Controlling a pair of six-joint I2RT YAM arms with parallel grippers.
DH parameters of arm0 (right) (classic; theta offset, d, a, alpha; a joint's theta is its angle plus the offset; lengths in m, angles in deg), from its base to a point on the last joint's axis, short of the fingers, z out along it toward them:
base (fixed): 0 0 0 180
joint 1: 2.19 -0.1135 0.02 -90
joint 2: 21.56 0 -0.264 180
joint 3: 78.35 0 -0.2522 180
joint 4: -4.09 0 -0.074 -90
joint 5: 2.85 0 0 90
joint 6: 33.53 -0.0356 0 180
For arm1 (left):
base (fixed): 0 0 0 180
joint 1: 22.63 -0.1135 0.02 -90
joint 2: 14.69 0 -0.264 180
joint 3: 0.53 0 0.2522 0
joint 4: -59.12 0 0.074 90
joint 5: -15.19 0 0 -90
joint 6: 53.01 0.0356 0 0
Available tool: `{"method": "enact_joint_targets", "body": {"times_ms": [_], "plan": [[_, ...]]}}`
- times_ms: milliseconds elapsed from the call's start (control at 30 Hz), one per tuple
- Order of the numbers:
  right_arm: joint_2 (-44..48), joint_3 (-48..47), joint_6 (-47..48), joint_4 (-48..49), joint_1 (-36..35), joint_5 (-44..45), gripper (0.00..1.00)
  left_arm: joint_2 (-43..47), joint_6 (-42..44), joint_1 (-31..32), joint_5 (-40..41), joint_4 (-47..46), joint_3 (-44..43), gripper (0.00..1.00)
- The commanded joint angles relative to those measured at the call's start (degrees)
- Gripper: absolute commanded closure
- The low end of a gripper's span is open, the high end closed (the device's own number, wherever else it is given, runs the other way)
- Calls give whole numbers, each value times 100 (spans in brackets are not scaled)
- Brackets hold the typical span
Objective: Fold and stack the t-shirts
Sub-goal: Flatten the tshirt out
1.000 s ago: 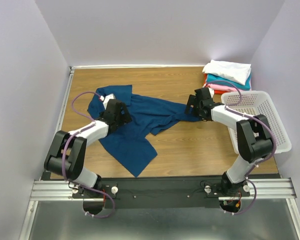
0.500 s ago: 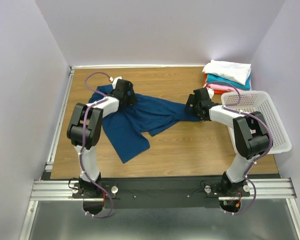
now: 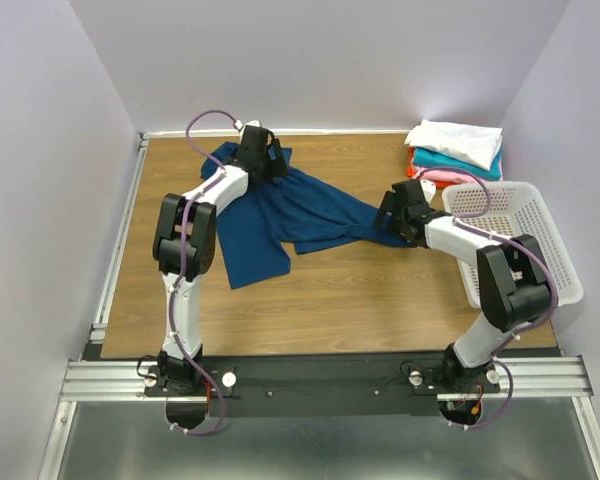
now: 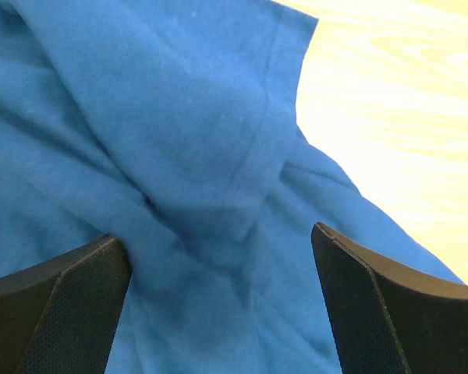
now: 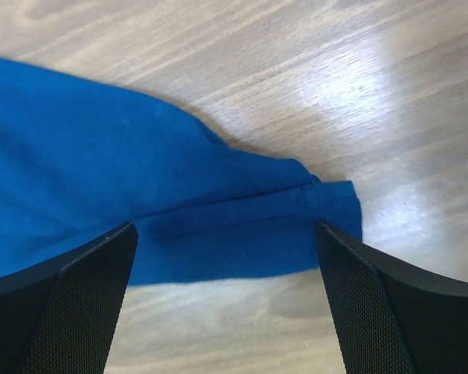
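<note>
The tee (image 3: pixel 280 212) is lying rumpled on the surface (image 3: pixel 380 290). The left gripper (image 3: pixel 269 162) and right gripper (image 3: pixel 391 212) are hovering open over opposite ends; each should be pinching one hem layer, then pulling taut.

Open table (image 3: pixel 380 300) along near edge, basket (image 3: pixel 540 245) and folded stack (image 3: pixel 458 148) block right

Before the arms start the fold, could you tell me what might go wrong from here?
1. The navy t-shirt lies twisted and bunched across its middle; folding it now would probably lock in creases.
2. The right gripper, open, straddles only the narrow cloth tip, so a pinch may slip off.
3. The right arm sits close to the basket and the folded stack; a wide swing could knock them.
</note>
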Motion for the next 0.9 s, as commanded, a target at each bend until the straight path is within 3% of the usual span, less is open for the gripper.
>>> {"method": "enact_joint_targets", "body": {"times_ms": [0, 200, 400, 500, 633, 867], "plan": [[579, 178, 38, -138, 13, 27, 0, 1484, 77, -5, 50, -160, 1214, 2], [1424, 715, -129, -138, 14, 177, 0, 3796, -783, 30, 473, -416, 4017, 2], [1750, 934, -296, -129, 22, -121, 0, 5502, -1565, 267, 280, -40, 5963, 2], [1802, 1005, -323, -129, 13, -184, 0, 6109, -2162, 670, 393, 285, 6474, 2], [1846, 1040, -323, -129, 13, -193, 0, 6541, -2726, 733, 674, 1015, 6844, 2], [1864, 1031, -323, -120, 13, -69, 0, 6401, -2946, 715, 701, 797, 7118, 2]]}}
